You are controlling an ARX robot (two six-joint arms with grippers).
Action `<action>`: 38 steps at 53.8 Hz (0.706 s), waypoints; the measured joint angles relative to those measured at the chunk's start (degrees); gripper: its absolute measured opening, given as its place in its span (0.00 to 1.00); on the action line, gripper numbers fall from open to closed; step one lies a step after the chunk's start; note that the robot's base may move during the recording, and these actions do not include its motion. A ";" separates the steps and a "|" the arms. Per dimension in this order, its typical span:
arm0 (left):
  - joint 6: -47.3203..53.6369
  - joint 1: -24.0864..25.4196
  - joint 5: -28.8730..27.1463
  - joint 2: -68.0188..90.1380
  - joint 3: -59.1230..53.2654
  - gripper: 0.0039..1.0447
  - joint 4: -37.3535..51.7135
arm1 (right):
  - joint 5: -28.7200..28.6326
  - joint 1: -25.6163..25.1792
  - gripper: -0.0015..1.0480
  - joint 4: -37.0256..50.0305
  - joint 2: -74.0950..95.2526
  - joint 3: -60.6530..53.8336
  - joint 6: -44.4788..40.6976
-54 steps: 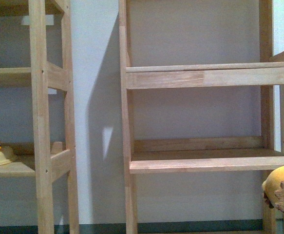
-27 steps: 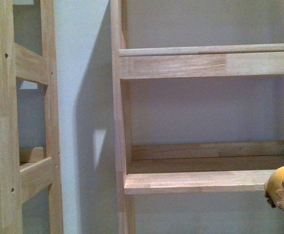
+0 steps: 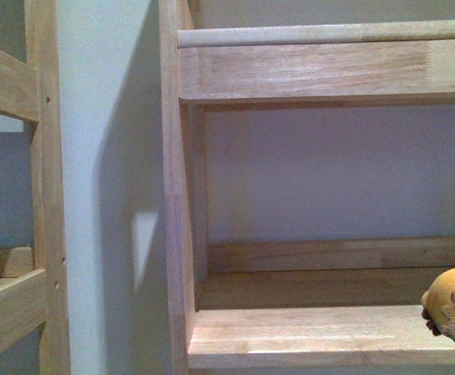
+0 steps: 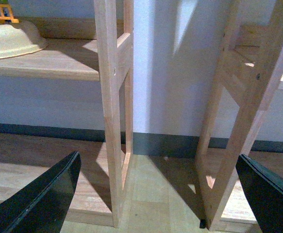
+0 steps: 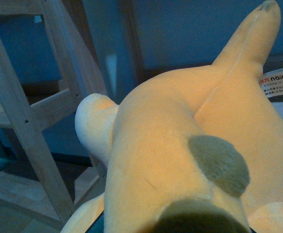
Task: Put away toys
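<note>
**Plush up against right wrist; left gripper spread, holding nothing**

Front view: the orange-yellow plush (image 3: 453,301) pokes in at 4 o'clock, cut off by the frame edge. It overlaps the front of the lower shelf board (image 3: 313,336) of a wooden rack; can't tell if it touches the board. The upper shelf (image 3: 313,70) is at 12 o'clock. A second rack's post (image 3: 44,195) is at 9 o'clock, with pale wall (image 3: 102,117) between the racks.

Right wrist view: the plush fills over half the shot, right against the camera. It shows a pointed tip, a grey-brown patch (image 5: 220,164) and a white label (image 5: 279,81). The right gripper is hidden by the plush, so can't tell if it is clamped.

Left wrist view: the left gripper (image 4: 158,160) has its jaws wide apart. Its black fingers (image 4: 44,199) sit over the wood floor (image 4: 156,194), facing two rack posts. A cream bowl (image 4: 10,39) sits on a shelf of one rack.
</note>
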 joint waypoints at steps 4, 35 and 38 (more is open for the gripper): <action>0.00 0.00 0.00 0.00 0.00 0.95 0.00 | 0.00 0.00 0.17 0.00 0.00 0.00 0.00; 0.00 0.00 0.00 0.00 0.00 0.95 0.00 | 7.23 4.44 0.17 -0.66 8.00 14.05 -14.73; 0.00 0.00 0.00 0.00 0.00 0.95 0.00 | 8.66 6.29 0.17 -0.07 9.60 16.52 -15.50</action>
